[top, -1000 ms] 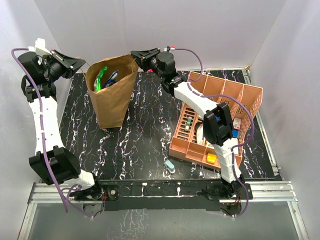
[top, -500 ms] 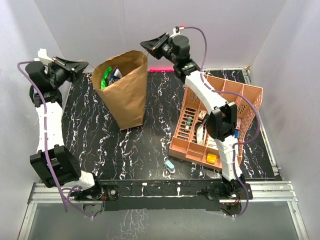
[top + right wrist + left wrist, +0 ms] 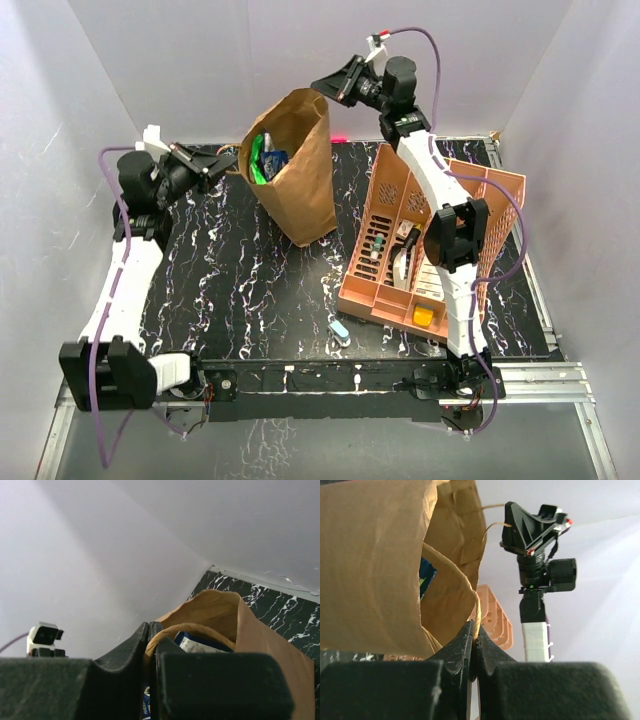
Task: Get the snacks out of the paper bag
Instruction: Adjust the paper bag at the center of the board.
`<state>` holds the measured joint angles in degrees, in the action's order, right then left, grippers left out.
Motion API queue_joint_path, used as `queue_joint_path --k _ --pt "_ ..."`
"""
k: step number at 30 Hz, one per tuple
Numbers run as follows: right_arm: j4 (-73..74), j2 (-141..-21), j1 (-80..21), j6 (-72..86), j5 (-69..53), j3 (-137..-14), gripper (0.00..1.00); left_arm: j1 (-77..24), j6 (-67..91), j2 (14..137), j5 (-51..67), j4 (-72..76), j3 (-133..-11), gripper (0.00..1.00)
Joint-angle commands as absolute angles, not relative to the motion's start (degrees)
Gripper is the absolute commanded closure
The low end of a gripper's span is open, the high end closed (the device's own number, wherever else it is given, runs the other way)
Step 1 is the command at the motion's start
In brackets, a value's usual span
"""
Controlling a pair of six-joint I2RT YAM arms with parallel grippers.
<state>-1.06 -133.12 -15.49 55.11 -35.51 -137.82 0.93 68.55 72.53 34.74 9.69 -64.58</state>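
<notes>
The brown paper bag (image 3: 305,165) hangs lifted off the black table, tilted with its mouth toward the left. Green and blue snack packets (image 3: 264,160) show in its mouth. My left gripper (image 3: 232,160) is shut on the bag's left twisted handle (image 3: 478,611). My right gripper (image 3: 322,88) is shut on the other handle (image 3: 190,630), high at the back. In the right wrist view a blue packet (image 3: 200,644) shows inside the bag (image 3: 260,645). The left wrist view shows the bag's body (image 3: 375,565) and a blue packet (image 3: 426,575) inside.
An orange slotted tray (image 3: 430,240) with small items stands at the right, tilted. A small pale-blue capsule (image 3: 340,331) lies near the front middle. A pink object (image 3: 340,137) lies at the table's back edge. White walls enclose the table.
Both grippers have carried the bag rightward and upward, off the table. The bag now tilts, mouth leftward. The left arm has stretched right; the right gripper has risen higher.
</notes>
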Motion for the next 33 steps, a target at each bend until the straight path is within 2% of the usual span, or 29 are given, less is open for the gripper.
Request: queue_joint_path --k 1,6,7,8,13,16,19,25,30,33 --pt "-1.1 -128.5 -20.7 43.6 -42.7 -139.2 0.93 1.2 64.9 62.1 32.4 4.1 -57.8 1.00" --pt "2.3 -126.0 -26.8 38.1 -43.8 -137.5 0.93 -0.6 61.9 56.0 29.7 -5.9 -53.8 1.00" --pt "2.7 -125.3 -28.4 36.8 -43.6 -136.7 0.93 -0.7 60.7 55.2 29.2 -7.9 -54.1 0.96" --pt "3.6 -124.7 -29.5 35.7 -43.1 -136.0 0.93 -0.8 58.3 54.1 27.8 -11.4 -55.2 0.90" --pt "5.7 -121.4 -36.2 33.6 -40.7 -131.0 0.93 -1.0 46.4 47.3 14.4 -34.1 -61.1 0.40" --pt "6.1 -119.5 -39.8 33.0 -39.6 -127.4 0.93 -1.5 41.4 41.9 5.5 -45.6 -63.8 0.22" --pt "7.2 -117.6 -42.2 31.6 -38.9 -123.4 0.93 -2.5 36.7 37.3 -1.7 -54.2 -68.2 0.10" --pt "9.8 -114.8 -42.6 29.7 -37.2 -120.1 0.93 -3.1 34.7 35.9 -0.1 -59.6 -71.8 0.09" --pt "10.4 -113.1 -41.4 28.6 -38.8 -118.4 0.93 -3.1 36.7 35.0 2.0 -54.7 -66.5 0.07" --pt "10.8 -111.7 -39.7 28.8 -39.8 -117.3 0.93 -3.7 36.4 37.0 -0.1 -54.1 -67.5 0.07"
